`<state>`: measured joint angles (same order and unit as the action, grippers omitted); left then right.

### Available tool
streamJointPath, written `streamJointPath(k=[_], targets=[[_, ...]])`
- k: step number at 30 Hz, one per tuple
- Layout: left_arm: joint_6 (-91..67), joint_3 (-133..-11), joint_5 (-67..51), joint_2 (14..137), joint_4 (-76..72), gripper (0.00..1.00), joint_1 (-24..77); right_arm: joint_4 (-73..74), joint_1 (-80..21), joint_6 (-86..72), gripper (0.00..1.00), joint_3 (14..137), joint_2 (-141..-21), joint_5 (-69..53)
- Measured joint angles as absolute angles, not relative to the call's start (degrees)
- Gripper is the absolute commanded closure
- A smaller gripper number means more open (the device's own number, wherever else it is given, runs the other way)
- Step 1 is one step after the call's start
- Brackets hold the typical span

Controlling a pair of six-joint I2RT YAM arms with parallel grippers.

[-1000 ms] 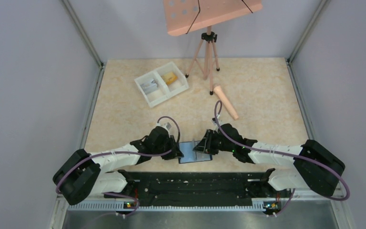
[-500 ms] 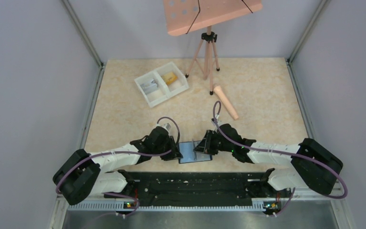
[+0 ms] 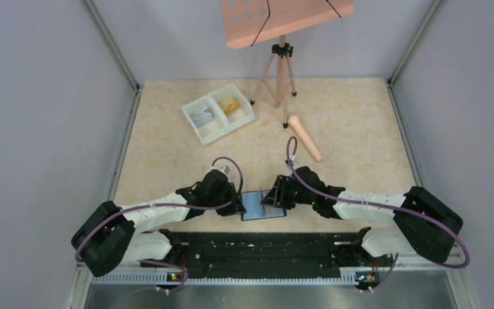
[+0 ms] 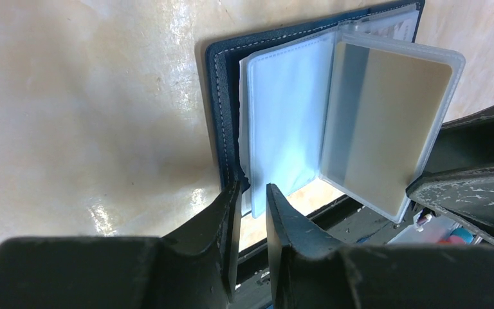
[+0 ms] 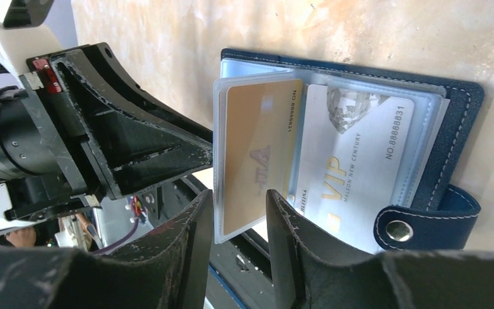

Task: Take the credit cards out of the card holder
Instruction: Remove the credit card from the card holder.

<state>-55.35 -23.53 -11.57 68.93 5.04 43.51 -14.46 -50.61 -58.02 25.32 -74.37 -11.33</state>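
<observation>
1. Looking down on the card holder (image 3: 262, 207), a navy stitched wallet, spread open and flat on the glossy, marbled beige table (image 3: 360, 116), close to the near edge.
2. Shows inside a stack of frosted clear plastic sleeves, soft and round-cornered, bound like book pages.
3. Finds one sleeve leaf lifted off that stack, with a matte gold credit card (image 5: 257, 154) inside it; from the left wrist view, shows the same card's back with a broad grey stripe.
4. Finds under the raised leaf a white card (image 5: 354, 148), glossy, printed "VIP" in gold beside a diamond picture, lying in its own sleeve.
5. Notes a rounded navy tab (image 5: 424, 225) with a metal snap at one cover edge.
6. Puts the right gripper (image 5: 239, 196), with scuffed black wedge fingers, astride the free end of the raised leaf; jaws parted, clamping nothing.
7. Puts the left gripper (image 4: 251, 193) at the opposite cover, fingers only a slit apart, with the stitched edge and a sleeve corner reaching into that slit; pinched or merely touched, cannot tell.
8. Leaves a white two-compartment tray (image 3: 195, 127) well apart, farther back, with a yellow card (image 3: 232, 105) in one compartment and a silvery card (image 3: 201, 116) in the other.
9. Adds a smooth peach cylinder (image 3: 305, 140) lying on the table, and a thin-legged tripod (image 3: 282, 71) carrying a perforated peach board (image 3: 283, 19).
</observation>
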Motion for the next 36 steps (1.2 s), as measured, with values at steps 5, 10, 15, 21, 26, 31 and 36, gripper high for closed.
streamJointPath(k=[5, 10, 15, 21, 26, 31, 36], targets=[[-55.27, -24.08, -11.22, 68.88, 5.67, 0.74, 43.42, -13.61, -50.63, -57.6, 0.64, 25.36, -74.37, -11.14], [-55.13, -24.82, -10.44, 67.88, 7.33, 0.73, 43.31, -13.15, -50.63, -57.04, 0.64, 25.71, -74.43, -10.61], [-55.02, -26.24, -9.19, 62.94, 8.95, 0.61, 43.24, -12.45, -50.96, -56.9, 0.65, 25.71, -74.43, -10.35], [-53.98, -30.76, -8.08, 62.78, 8.97, 0.58, 43.22, -12.45, -51.29, -56.55, 0.69, 25.74, -74.76, -10.22], [-53.28, -33.52, -8.08, 66.92, 8.73, 0.58, 43.22, -12.73, -51.83, -56.12, 0.71, 26.26, -74.81, -10.33], [-52.58, -33.89, -8.14, 69.38, 8.62, 0.56, 43.16, -13.47, -52.47, -55.48, 0.73, 26.39, -74.74, -10.5], [-52.21, -35.09, -8.54, 71.05, 8.29, 0.55, 43.03, -13.72, -52.49, -55.46, 0.77, 26.39, -74.74, -10.66]])
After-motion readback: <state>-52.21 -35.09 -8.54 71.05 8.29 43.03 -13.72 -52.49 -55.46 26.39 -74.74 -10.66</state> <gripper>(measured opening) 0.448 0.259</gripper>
